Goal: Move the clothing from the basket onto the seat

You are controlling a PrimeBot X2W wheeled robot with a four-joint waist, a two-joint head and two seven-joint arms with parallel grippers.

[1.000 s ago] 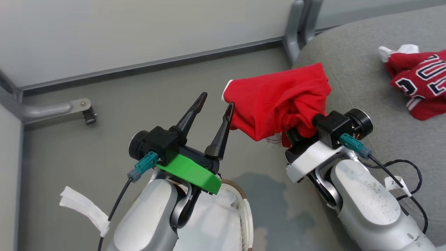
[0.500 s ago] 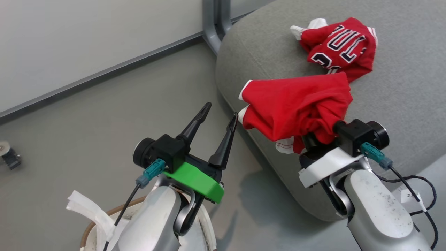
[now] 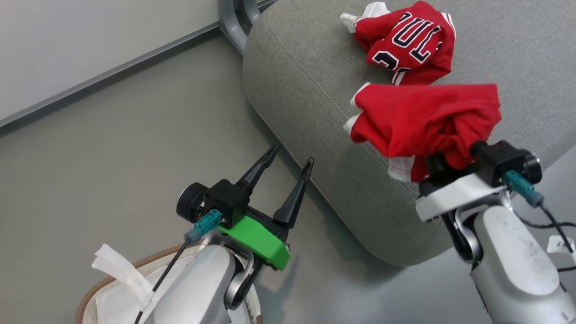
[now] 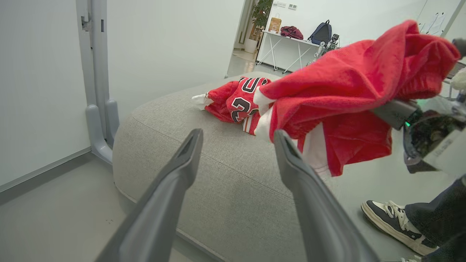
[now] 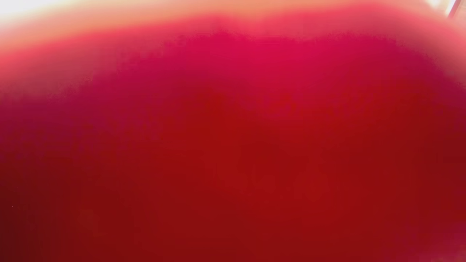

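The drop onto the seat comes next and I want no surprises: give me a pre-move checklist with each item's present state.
1. Grip on the plain red garment with white edging: ok, bunched over the fingers of the right gripper.
2. Garment above the large grey fabric seat cushion: ok, hanging clear of it.
3. Landing spot: ok, bare cushion; the red numbered jersey lies farther back.
4. State of the left gripper: ok, open, empty, beside the cushion's corner.
5. Right wrist view for guidance: not ok, blurred by red cloth.
6. Person's dark sneaker by the seat: cannot tell how near.
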